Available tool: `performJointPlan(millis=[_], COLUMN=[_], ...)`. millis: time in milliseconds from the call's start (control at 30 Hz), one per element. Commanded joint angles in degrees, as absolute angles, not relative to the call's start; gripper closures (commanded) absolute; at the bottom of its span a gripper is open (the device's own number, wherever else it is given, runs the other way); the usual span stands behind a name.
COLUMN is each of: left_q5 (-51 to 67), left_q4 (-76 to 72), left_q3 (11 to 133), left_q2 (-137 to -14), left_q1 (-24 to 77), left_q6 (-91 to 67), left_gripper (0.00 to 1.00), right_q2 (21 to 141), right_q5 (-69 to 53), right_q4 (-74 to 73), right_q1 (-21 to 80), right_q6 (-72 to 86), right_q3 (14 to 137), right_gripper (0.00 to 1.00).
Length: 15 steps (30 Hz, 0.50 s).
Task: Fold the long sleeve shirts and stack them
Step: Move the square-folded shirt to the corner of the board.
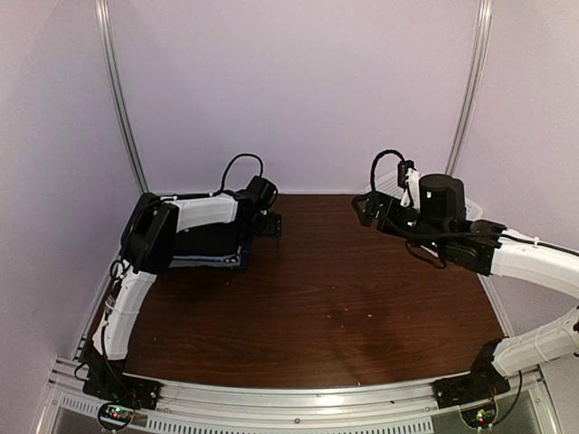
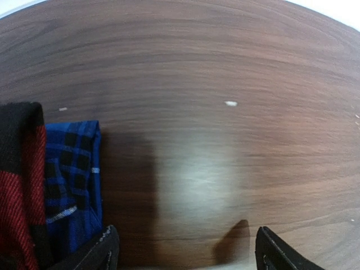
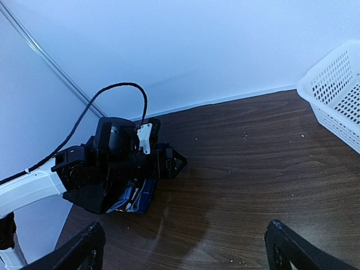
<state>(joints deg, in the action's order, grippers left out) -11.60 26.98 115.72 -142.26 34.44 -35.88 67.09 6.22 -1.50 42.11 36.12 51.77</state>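
Hovering with its fingers spread wide and nothing between them, the left hand has only bare tabletop straight ahead of it. The work lies off to its own left: a stack of folded shirts sits just beside the left finger and back under that arm's forearm. In the left wrist view two layers show, a red-and-black plaid shirt farthest out and a blue-and-black plaid shirt between it and the hand. The blue shirt's folded edge runs roughly along the line the hand points, so the stack lies alongside the hand, not across its path. The right hand is also wide apart and empty, well away across the tabletop. It faces the left arm, with the stack ahead and off to its left, far off. A white mesh basket stands ahead and to the right of the right hand, much nearer to it than to the left hand. No loose shirt shows on the open wood between the two hands, and what the basket holds cannot be seen. My reading is that if another shirt is to come from the basket, the right hand is the one placed to reach it. The left hand is the one placed to tidy or press the stack, by shifting sideways to its left.
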Motion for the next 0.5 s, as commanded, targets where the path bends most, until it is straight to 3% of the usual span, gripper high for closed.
performJointPlan(millis=[0, 467], left_q5=[-14.4, -14.4], left_q4=[29.2, 23.4], left_q3=[109.4, 90.6], left_q2=[-138.5, -128.0], left_q1=[29.9, 24.6], left_q6=[-38.9, -38.5], left_gripper=[0.14, 0.14], right_q2=[68.1, 72.2], right_q5=[5.1, 2.2], right_q4=[-0.2, 4.0], right_q1=[42.1, 42.3], right_q6=[36.4, 37.1], right_q3=[51.4, 52.0], right_gripper=[0.00, 0.00])
